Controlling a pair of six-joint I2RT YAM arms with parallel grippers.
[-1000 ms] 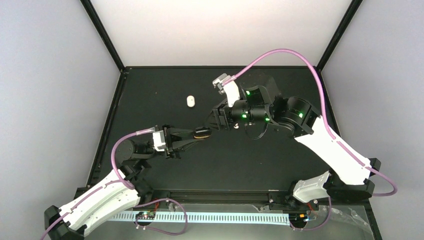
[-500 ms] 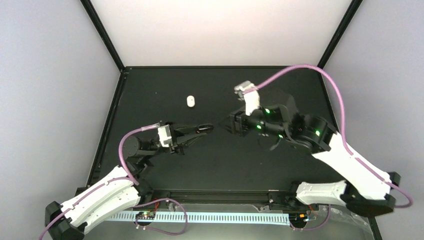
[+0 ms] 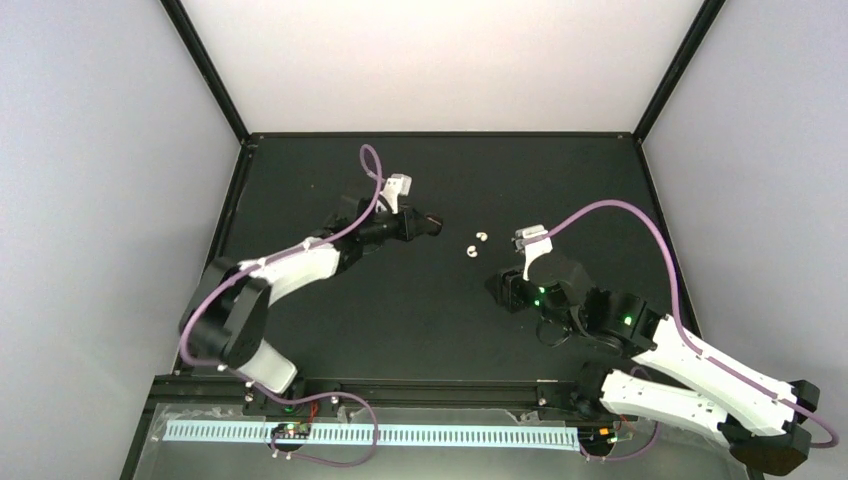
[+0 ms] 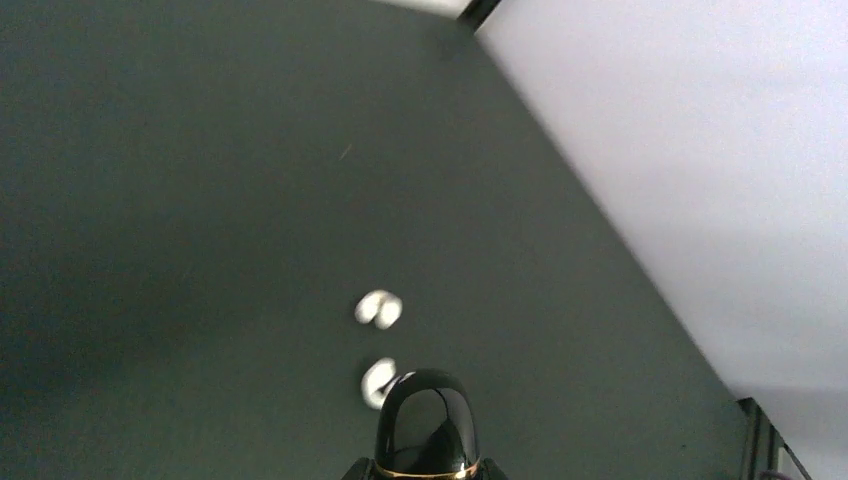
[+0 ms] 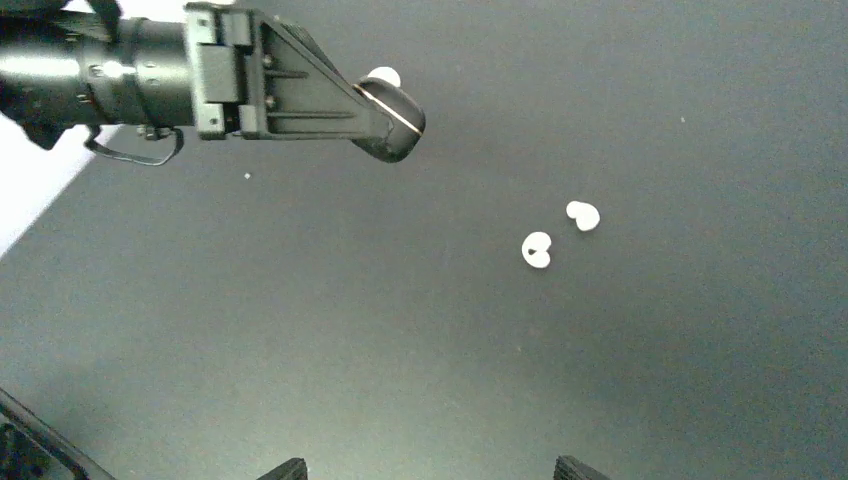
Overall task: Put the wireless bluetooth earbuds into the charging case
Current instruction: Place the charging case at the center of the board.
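Two glossy white earbuds (image 3: 481,237) (image 3: 468,251) lie side by side on the black table, also in the right wrist view (image 5: 583,215) (image 5: 537,250) and the left wrist view (image 4: 379,309) (image 4: 377,381). My left gripper (image 3: 432,222) is shut on a glossy black charging case with a gold band (image 4: 427,420), held closed just left of the earbuds; it also shows in the right wrist view (image 5: 392,118). My right gripper (image 3: 497,290) is open and empty, its fingertips (image 5: 290,467) apart, nearer than the earbuds. No black earbuds show.
A small white oval object (image 5: 384,75) lies on the table, partly hidden behind the left gripper. The table has a raised black frame (image 3: 440,134) at the back and pale walls around it.
My left arm has swung from the near left out to the far middle, carrying the black case. My right arm has drawn back toward the near right, leaving the white earbuds in the open.
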